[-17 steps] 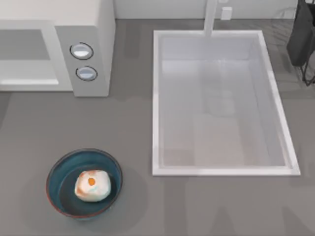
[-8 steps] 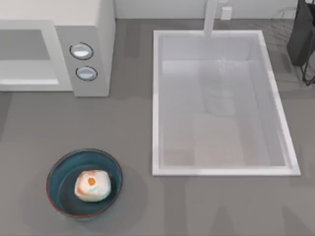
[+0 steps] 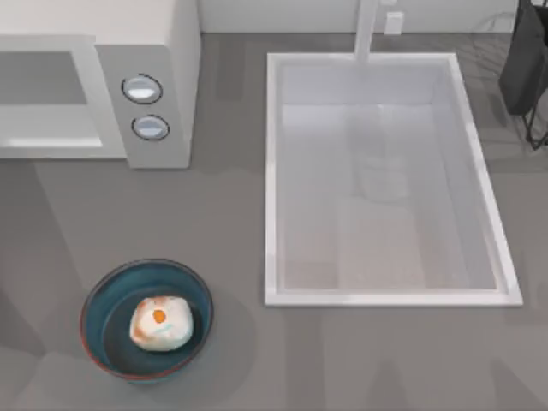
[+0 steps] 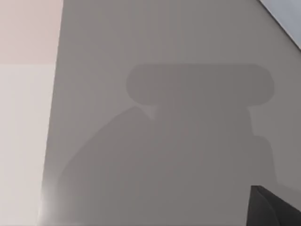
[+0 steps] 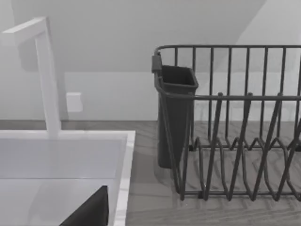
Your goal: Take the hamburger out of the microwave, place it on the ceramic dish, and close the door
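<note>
Right fingers (image 5: 89, 212) near sink (image 5: 123, 179) and rack (image 5: 244, 141)

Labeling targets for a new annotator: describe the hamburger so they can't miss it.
Start at the microwave at the table's far left, then come down to the near-left corner, where the blue ceramic dish sits. The hamburger lies inside it: a small cream-white lump with orange-brown patches and an orange spot on top, the only pale thing against the dish's dark inside.

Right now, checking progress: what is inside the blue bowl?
The hamburger sits inside the ceramic dish, on its dark floor. The floor under it is covered.
</note>
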